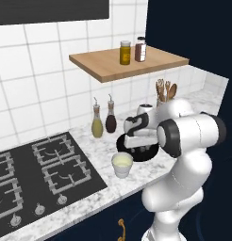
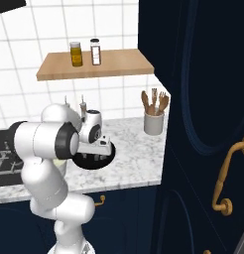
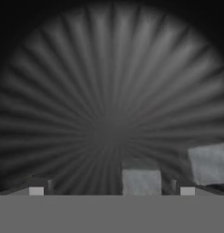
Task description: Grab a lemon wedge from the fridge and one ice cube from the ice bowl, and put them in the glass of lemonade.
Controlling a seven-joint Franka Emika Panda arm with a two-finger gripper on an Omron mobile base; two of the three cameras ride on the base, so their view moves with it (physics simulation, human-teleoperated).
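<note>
Near the counter's front edge stands the glass of lemonade, upright, pale liquid inside, just right of the black hob. Immediately behind it sits the dark ice bowl, with the gripper lowered into it, jaws spread wide and holding nothing. In the hand view one ice cube lies between the fingertips, and a second cube rests off to the right on the ribbed bowl floor. Further back, two oil bottles stand against the tiled wall. The utensil holder with wooden tools occupies the counter's far right corner. Above, a wooden shelf carries two jars about midway between its front and back edges.
</note>
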